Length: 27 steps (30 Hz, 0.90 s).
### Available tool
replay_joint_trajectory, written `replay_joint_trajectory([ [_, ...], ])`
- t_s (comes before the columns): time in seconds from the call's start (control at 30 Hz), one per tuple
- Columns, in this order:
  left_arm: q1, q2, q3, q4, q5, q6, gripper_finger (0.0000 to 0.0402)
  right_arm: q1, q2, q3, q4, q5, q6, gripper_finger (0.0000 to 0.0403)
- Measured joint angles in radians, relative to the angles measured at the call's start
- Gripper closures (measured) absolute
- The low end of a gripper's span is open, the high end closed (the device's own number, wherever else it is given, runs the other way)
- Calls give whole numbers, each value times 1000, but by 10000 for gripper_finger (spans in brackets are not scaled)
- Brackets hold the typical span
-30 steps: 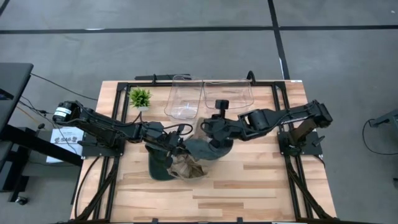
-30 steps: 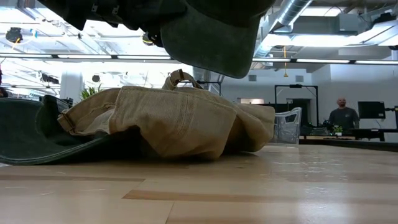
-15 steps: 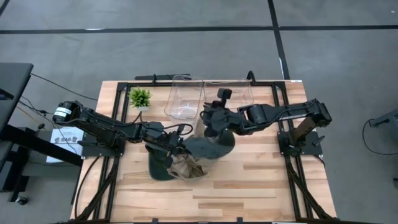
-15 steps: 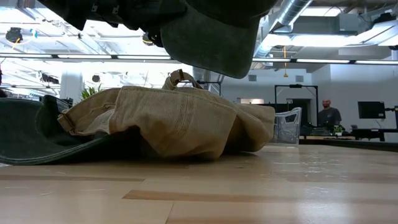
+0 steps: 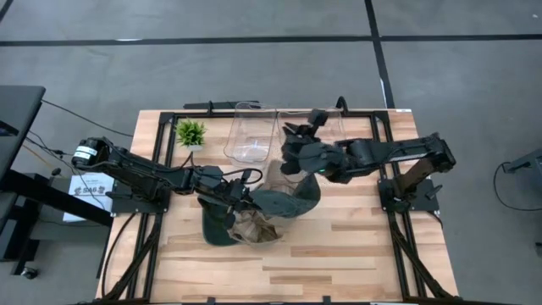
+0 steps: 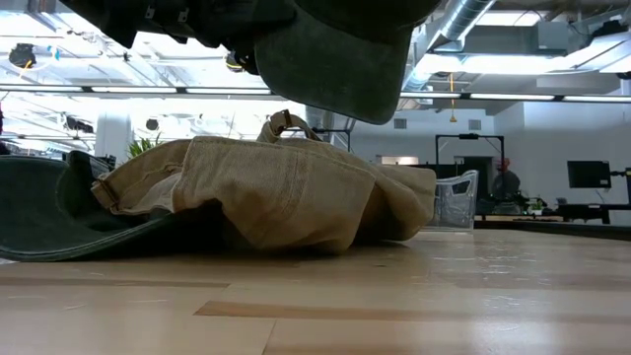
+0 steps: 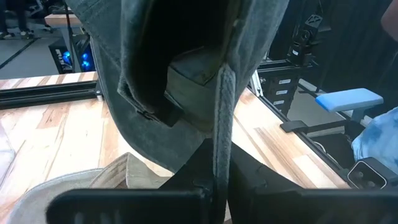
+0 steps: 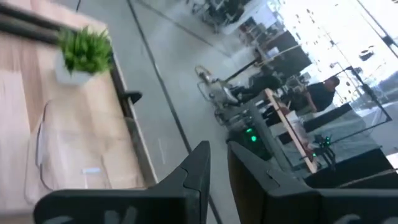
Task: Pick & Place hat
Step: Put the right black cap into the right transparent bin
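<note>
Mid-table, my left gripper (image 5: pixel 240 201) clamped on dark green hat (image 5: pixel 284 202) brim, hat hanging above tan hat (image 6: pixel 286 192). Right gripper (image 8: pixel 216 163) empty, fingers nearly together, near clear bins (image 5: pixel 254 131). My plan — hold left gripper still, bring right gripper in to take green hat.

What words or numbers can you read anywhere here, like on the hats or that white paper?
White sheet of paper beside the wooden table's left edge: dark print, too small to read.
Dark green cloth hat held in the left gripper: no writing visible.
Tan cloth hat: no writing visible.
Nothing else carries readable text.
</note>
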Motion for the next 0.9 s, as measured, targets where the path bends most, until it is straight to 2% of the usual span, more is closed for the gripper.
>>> replay_joint_trajectory([
  [0.1, 0, 0, 0, 0, 0, 0, 382, 42, -55, 18, -1, -8, 11, 355],
  [0.17, 0, 0, 0, 0, 0, 0, 382, 74, -103, 20, -26, -56, 54, 355],
  [0.4, 0, 0, 0, 0, 0, -3, 382, 148, -239, 20, -254, -414, 315, 355],
  [0.53, 0, 0, 0, 0, 0, -3, 382, 183, -259, 19, -328, -560, 409, 356],
  [0.67, 0, 0, 0, 0, 0, -3, 382, 225, -235, 19, -370, -619, 430, 356],
  [0.9, 0, 0, 0, 1, 0, -3, 382, 269, -157, 18, -451, -653, 421, 356],
])
